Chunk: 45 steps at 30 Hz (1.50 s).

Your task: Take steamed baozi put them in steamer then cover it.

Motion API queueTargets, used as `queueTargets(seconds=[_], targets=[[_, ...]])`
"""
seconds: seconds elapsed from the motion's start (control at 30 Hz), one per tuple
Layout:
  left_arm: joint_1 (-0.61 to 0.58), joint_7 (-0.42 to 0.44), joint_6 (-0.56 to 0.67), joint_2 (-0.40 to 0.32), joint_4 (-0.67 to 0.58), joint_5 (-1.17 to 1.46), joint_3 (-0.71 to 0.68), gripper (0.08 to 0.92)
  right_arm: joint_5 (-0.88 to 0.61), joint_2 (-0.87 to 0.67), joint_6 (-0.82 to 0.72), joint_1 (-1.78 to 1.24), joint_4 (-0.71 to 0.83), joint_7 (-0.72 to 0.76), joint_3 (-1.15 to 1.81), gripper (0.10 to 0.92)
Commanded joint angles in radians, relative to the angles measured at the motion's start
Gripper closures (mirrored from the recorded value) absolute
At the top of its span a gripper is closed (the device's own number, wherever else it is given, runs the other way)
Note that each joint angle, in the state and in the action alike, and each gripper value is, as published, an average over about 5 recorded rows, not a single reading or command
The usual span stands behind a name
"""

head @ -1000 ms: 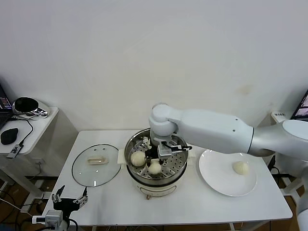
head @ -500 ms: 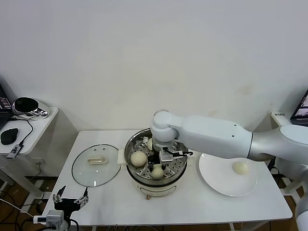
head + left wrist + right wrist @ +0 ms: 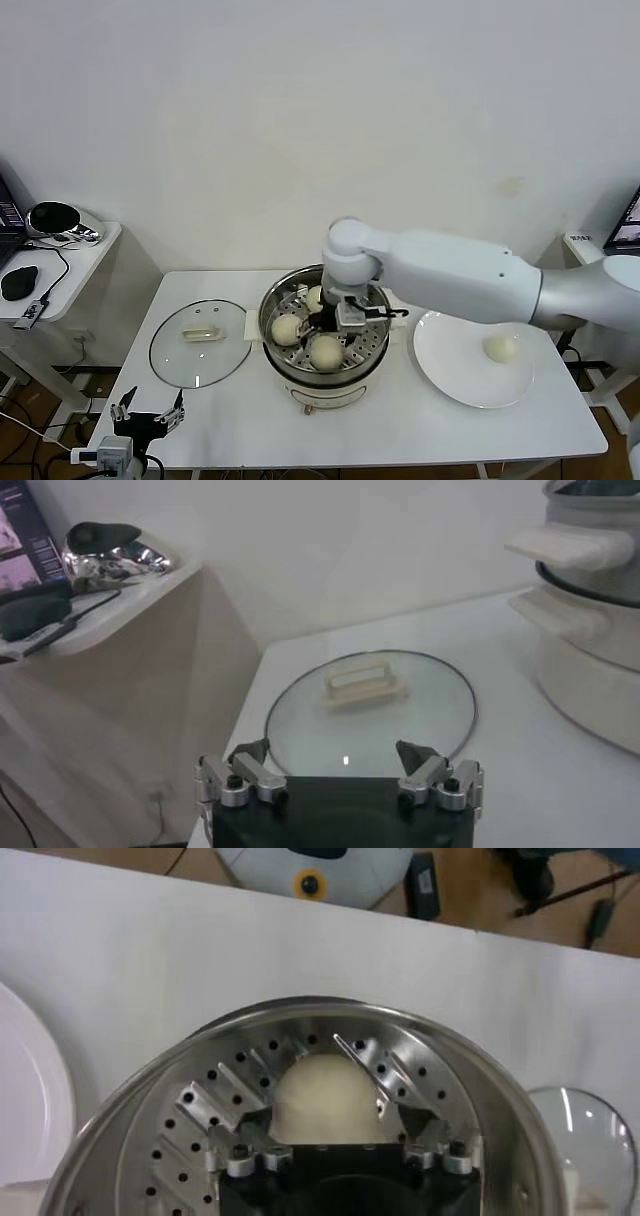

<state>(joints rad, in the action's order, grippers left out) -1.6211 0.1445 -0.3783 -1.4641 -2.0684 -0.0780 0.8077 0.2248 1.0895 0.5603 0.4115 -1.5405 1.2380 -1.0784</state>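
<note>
1. The left gripper (image 3: 146,415) is seen low at the near left corner of the white table (image 3: 400,425), its fingers spread apart with nothing between them.
2. Just ahead of the left gripper (image 3: 340,770), the glass lid (image 3: 370,712) is seen lying flat on the table, its cream oblong handle (image 3: 363,680) facing up.
3. In the head view the lid (image 3: 200,342) is placed well to the left of the right gripper, close beside the steamer but apart from it.
4. The steamer (image 3: 372,360), a shiny steel pot on a white base, is found directly below the right gripper (image 3: 345,318), which hangs inside its rim.
5. Three baozi are seen on the perforated tray: one (image 3: 287,329) to the left of the right gripper, one (image 3: 315,297) beyond it toward the wall, and one (image 3: 326,352) just under and in front of it.
6. In the right wrist view the fingers of the right gripper (image 3: 322,1090) are spread on either side of a baozi (image 3: 320,1100) that rests on the tray (image 3: 200,1138); whether the pads touch it cannot be told.
7. A white plate (image 3: 450,375) is set to the right of the right gripper, beside the steamer.
8. One more baozi (image 3: 500,348) is left on that plate, well apart from the right gripper.
</note>
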Motion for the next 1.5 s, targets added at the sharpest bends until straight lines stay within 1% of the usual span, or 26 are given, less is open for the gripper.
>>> queueTargets(seconds=[0.03,0.1,0.2,0.3,0.4,0.53,0.63,0.73,0.9,1.07,1.23,1.5], targets=[[0.003,0.005,-0.002,0.000,-0.001,-0.002,-0.003,0.177,-0.181,-0.184,-0.120,0.095,-0.039,0.009,0.071,0.203],[0.003,0.006,-0.003,0.000,-0.001,-0.003,-0.006,0.177,-0.269,-0.248,-0.237,0.113,-0.051,-0.009,0.070,0.203],[0.000,0.006,-0.003,0.003,-0.003,-0.004,-0.014,0.177,-0.367,-0.363,-0.449,0.134,-0.085,-0.083,0.036,0.203],[-0.004,0.003,-0.003,0.010,-0.002,-0.006,-0.020,0.177,-0.384,-0.469,-0.543,0.133,-0.101,-0.102,0.022,0.203],[-0.008,0.002,-0.003,0.016,-0.001,-0.009,-0.026,0.177,-0.380,-0.554,-0.612,0.104,-0.096,-0.048,0.044,0.203],[-0.013,0.006,-0.004,0.016,-0.005,-0.010,-0.036,0.177,-0.365,-0.627,-0.767,0.057,-0.087,-0.004,0.079,0.203],[-0.014,0.008,-0.006,0.017,-0.007,-0.009,-0.043,0.177,-0.355,-0.665,-0.849,0.020,-0.081,0.005,0.102,0.203],[-0.013,0.008,-0.006,0.018,-0.005,-0.009,-0.045,0.177,-0.333,-0.687,-0.869,-0.028,-0.052,0.015,0.140,0.203],[-0.016,0.007,-0.006,0.015,-0.005,-0.009,-0.046,0.177,-0.264,-0.710,-0.840,-0.140,0.021,0.029,0.227,0.203],[-0.021,0.008,-0.007,0.017,-0.005,-0.009,-0.044,0.177,-0.183,-0.722,-0.802,-0.319,0.091,0.027,0.386,0.203],[-0.019,0.011,-0.013,0.016,-0.003,-0.011,-0.047,0.177,-0.103,-0.709,-0.727,-0.465,0.177,0.000,0.508,0.203],[-0.020,0.017,-0.019,0.018,-0.003,-0.016,-0.041,0.177,-0.031,-0.663,-0.674,-0.586,0.289,-0.037,0.642,0.203]])
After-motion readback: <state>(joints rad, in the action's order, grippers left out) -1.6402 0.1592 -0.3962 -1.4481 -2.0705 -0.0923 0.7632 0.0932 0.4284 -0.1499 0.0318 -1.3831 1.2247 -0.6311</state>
